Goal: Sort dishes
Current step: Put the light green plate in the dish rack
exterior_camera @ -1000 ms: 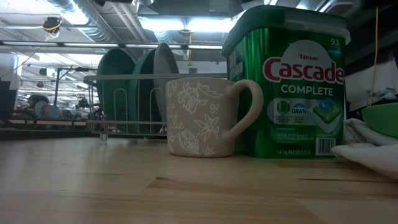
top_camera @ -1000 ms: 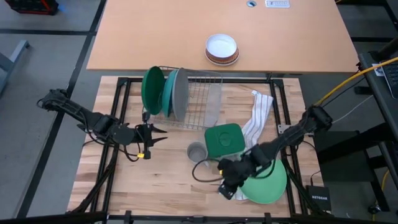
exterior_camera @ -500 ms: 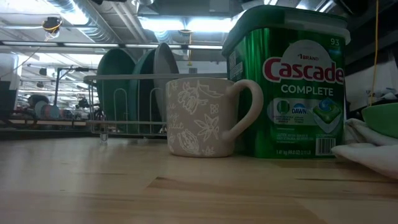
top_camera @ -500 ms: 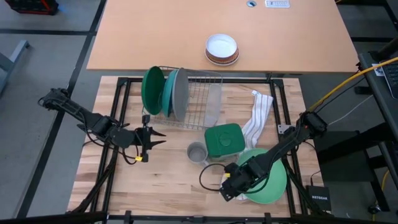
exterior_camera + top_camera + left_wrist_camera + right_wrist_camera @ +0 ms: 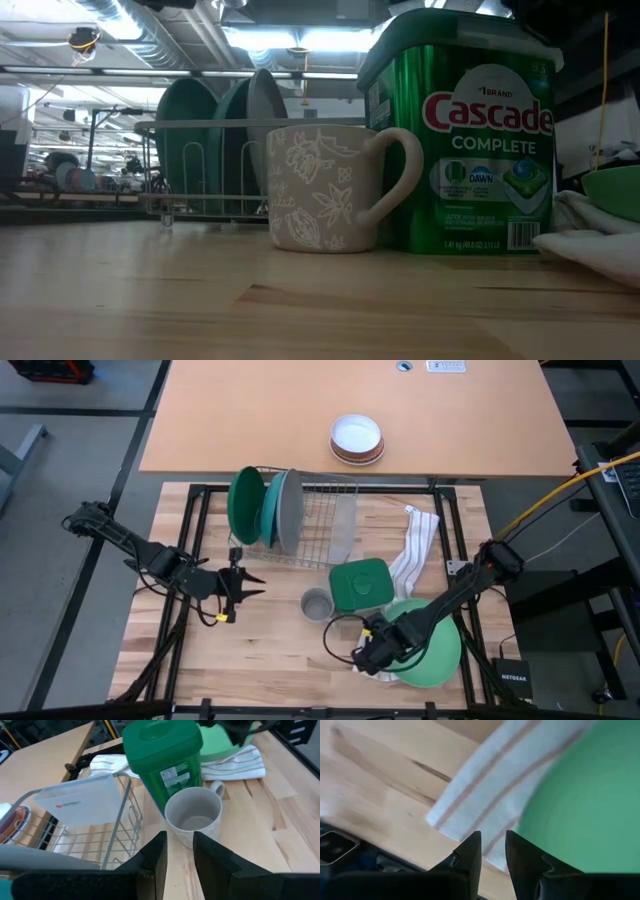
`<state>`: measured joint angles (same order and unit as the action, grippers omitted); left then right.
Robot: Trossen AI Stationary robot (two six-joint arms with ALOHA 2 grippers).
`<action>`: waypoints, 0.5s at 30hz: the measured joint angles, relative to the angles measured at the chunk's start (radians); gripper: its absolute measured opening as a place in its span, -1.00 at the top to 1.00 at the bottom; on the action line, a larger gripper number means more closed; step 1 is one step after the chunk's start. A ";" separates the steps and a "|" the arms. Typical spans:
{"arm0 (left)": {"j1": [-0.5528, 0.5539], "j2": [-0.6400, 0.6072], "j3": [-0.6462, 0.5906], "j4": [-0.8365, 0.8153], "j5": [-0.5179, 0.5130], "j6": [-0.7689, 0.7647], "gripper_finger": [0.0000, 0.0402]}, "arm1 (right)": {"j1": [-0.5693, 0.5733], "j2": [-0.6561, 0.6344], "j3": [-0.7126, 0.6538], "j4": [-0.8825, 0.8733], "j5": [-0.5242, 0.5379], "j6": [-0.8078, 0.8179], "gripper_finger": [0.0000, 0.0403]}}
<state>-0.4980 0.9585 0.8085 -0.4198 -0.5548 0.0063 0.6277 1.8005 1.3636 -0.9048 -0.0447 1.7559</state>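
Here the light green round plate (image 5: 432,650) lies flat on a white striped cloth (image 5: 412,555) at the near right part of the wooden desk (image 5: 270,650), close to the desk's front edge. The right gripper (image 5: 492,851) hangs over the plate's left rim and the corner of the cloth; its fingers (image 5: 467,855) stand a little apart with a narrow gap and pinch nothing.

The dark green plate (image 5: 245,503), the teal plate (image 5: 269,510) and the grey plate (image 5: 289,510) stand upright, side by side, at the left end of the wire dish rack (image 5: 320,525); the rest of the rack has free slots.

The left gripper (image 5: 242,582) waits over bare wood left of the small grey mug (image 5: 316,603), its fingers (image 5: 159,857) slightly apart, holding nothing. The green detergent tub (image 5: 358,584) stands just beside the mug.
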 joint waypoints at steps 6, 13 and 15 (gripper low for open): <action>0.000 0.000 0.000 -0.013 0.023 -0.002 0.58 | 0.000 0.032 0.000 -0.019 -0.051 0.024 0.55; 0.000 0.000 0.000 -0.015 0.026 -0.006 0.58 | 0.000 0.047 0.000 -0.062 -0.032 0.047 0.55; 0.000 0.000 0.000 -0.016 0.029 -0.008 0.58 | 0.000 0.058 0.000 -0.077 -0.033 0.047 0.55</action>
<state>-0.4980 0.9585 0.8085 -0.4362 -0.5259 -0.0020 0.6281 1.8586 1.3636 -0.9820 -0.0772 1.8027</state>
